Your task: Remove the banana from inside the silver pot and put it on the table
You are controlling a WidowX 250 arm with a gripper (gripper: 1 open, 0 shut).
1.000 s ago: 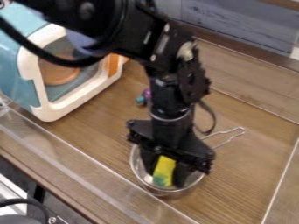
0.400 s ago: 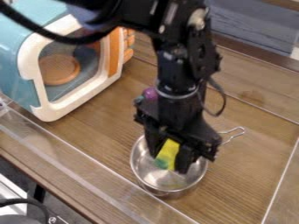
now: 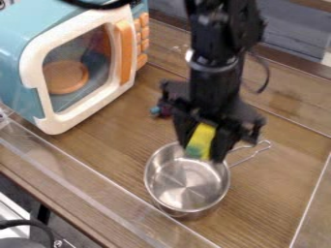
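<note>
The gripper (image 3: 204, 143) is clenched on the banana (image 3: 200, 141), which hangs upright between the jaws, long axis near vertical, just above the far rim of the pot (image 3: 189, 184) and clear of it; bare table (image 3: 116, 136) lies to the left and right of the pot; a second ago the banana sat low inside the pot; it has since risen out.
</note>
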